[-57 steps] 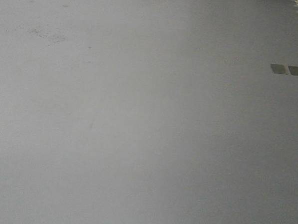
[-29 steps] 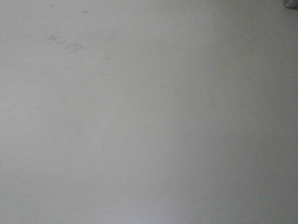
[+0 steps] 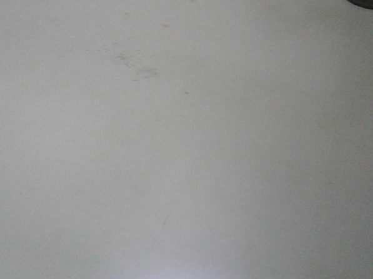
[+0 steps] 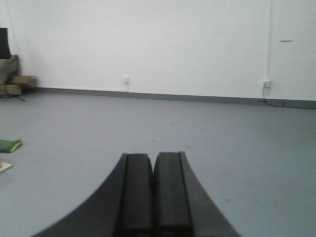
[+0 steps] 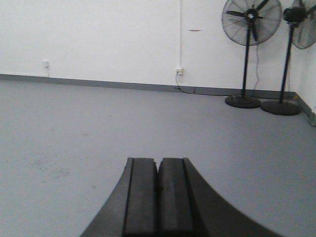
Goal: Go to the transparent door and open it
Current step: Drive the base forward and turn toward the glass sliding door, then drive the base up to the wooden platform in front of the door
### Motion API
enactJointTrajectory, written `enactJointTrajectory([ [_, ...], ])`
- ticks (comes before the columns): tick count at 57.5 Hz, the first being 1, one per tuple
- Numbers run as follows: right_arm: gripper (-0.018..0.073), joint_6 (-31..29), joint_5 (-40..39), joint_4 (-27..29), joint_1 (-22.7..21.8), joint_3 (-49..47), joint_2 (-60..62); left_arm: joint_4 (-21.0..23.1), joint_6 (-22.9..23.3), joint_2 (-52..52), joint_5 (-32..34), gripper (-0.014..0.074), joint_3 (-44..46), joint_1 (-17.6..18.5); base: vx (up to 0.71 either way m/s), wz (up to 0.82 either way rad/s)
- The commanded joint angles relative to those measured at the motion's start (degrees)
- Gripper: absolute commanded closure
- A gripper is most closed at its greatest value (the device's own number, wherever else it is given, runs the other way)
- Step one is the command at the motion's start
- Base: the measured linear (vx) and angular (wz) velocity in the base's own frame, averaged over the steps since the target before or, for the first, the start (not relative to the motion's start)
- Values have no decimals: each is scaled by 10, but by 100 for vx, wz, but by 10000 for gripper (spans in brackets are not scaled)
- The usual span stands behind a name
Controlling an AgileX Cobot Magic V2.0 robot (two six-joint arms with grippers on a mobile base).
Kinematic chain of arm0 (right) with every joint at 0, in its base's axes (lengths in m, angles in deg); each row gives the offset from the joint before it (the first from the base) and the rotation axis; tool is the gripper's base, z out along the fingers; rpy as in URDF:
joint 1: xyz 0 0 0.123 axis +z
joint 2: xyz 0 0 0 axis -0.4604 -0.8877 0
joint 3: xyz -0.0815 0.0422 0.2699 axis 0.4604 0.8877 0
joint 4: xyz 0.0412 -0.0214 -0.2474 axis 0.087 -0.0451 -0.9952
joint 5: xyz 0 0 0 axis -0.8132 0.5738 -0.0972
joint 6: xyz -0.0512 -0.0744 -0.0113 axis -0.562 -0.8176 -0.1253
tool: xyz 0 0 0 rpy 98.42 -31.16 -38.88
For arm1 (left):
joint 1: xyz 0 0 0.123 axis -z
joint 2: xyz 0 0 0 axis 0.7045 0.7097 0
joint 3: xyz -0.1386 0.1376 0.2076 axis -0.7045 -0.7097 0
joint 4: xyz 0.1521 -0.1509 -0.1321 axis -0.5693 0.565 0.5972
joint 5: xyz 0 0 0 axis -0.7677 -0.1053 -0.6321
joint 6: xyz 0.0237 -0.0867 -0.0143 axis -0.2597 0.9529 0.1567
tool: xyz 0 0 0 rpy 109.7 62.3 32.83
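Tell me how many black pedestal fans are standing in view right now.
2. Both show in the right wrist view, by the white wall at far right: one black pedestal fan, and a second fan right of it, partly cut off by the frame. Others may be hidden.

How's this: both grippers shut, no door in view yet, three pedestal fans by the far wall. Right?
No: there are two pedestal fans, not three, as the right wrist view shows. The left gripper and right gripper are shut, and no door shows yet.
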Motion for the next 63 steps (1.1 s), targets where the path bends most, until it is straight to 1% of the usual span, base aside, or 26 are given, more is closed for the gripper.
enactJointTrajectory([
  [1, 565, 0, -45, -5, -2, 3, 9, 2, 3, -3, 45, 603, -9, -1, 48, 52],
  [63, 565, 0, -45, -5, -2, 3, 9, 2, 3, -3, 45, 603, -9, -1, 49, 54],
])
